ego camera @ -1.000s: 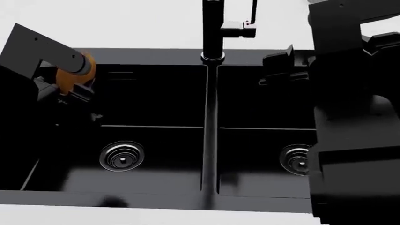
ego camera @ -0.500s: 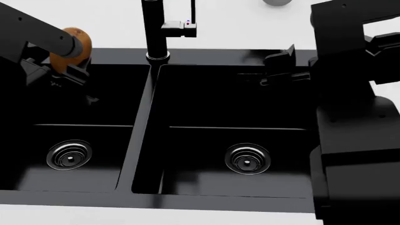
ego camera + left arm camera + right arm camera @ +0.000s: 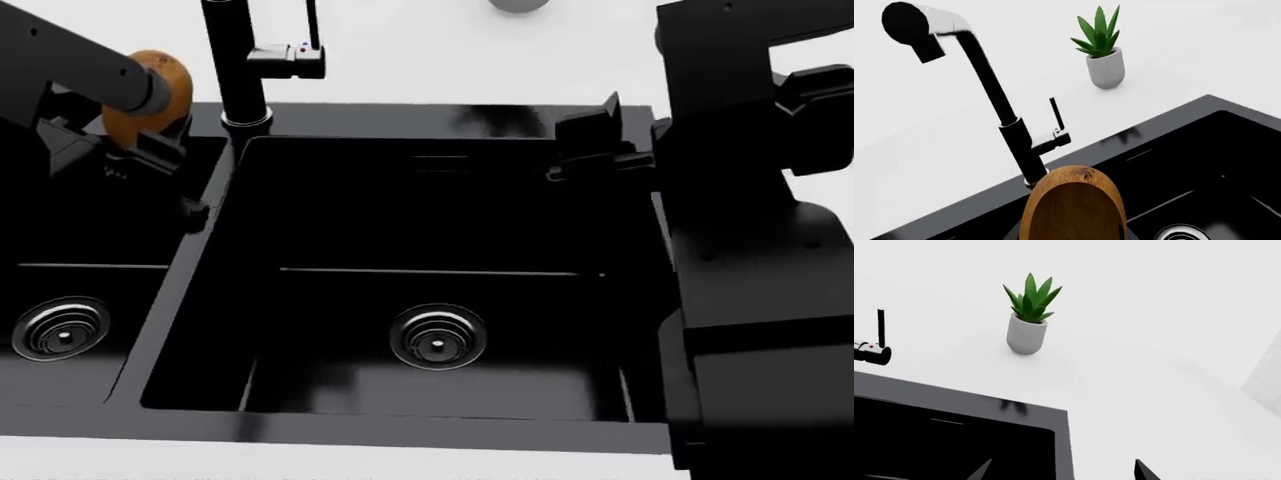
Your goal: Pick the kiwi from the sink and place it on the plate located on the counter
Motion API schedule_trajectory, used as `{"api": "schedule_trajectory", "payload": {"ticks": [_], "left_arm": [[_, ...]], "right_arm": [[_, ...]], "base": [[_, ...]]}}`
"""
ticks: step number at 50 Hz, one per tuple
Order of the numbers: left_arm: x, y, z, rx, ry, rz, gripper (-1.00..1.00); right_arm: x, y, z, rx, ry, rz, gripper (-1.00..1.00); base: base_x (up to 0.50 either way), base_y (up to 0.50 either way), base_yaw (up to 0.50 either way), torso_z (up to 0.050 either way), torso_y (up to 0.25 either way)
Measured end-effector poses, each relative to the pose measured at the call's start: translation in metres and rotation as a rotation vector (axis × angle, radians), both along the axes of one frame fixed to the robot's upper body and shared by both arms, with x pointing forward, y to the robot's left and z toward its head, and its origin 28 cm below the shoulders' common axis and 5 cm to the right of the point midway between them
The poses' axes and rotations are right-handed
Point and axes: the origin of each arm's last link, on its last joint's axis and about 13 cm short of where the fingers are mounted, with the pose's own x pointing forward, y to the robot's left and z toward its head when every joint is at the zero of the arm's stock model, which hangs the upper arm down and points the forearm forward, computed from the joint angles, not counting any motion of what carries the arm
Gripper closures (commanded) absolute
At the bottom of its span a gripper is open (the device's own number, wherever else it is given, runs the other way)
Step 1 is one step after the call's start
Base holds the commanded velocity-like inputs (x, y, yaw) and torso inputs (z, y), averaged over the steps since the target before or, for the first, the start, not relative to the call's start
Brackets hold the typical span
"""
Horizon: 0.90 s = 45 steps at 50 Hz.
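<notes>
Both blocky arms are matte black.

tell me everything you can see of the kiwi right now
The kiwi is a small brown, egg-shaped fruit with a matte, faintly speckled skin. It is held up in the left gripper, above the sink's left basin near the faucet. The left wrist view shows its rounded top close up; its lower part is hidden.

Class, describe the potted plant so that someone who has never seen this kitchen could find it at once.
Start at the black sink and its tall black faucet. On the white counter behind the sink, past the faucet, stands the plant on its own. It is the only green thing here: spiky upright leaves in a small pale grey pot.
</notes>
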Motion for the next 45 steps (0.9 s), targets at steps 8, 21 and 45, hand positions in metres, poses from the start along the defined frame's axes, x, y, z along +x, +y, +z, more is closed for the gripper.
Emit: {"api": "schedule_trajectory", "payload": {"ticks": [8, 21, 45], "left_arm": [[0.0005, -0.0004, 0.0005, -0.004, -0.002, -0.003, 1.0], [0.0006, -0.0002, 0.0003, -0.009, -0.004, -0.004, 1.0], [0.0027, -0.001, 0.0011, -0.012, -0.01, -0.005, 1.0]], "right_arm": [[-0.0002, 0.0002, 0.0006, 0.0, 0.0, 0.005, -1.0], [-0.0007, 0.0006, 0.0003, 0.001, 0.001, 0.011, -1.0], [-0.0014, 0.0, -0.0008, 0.003, 0.003, 0.012, -1.0]], "base": [[0.0, -0.5, 0.0, 0.0, 0.0], [0.0, -0.5, 0.0, 0.0, 0.0], [0.0, -0.5, 0.0, 0.0, 0.001]]}}
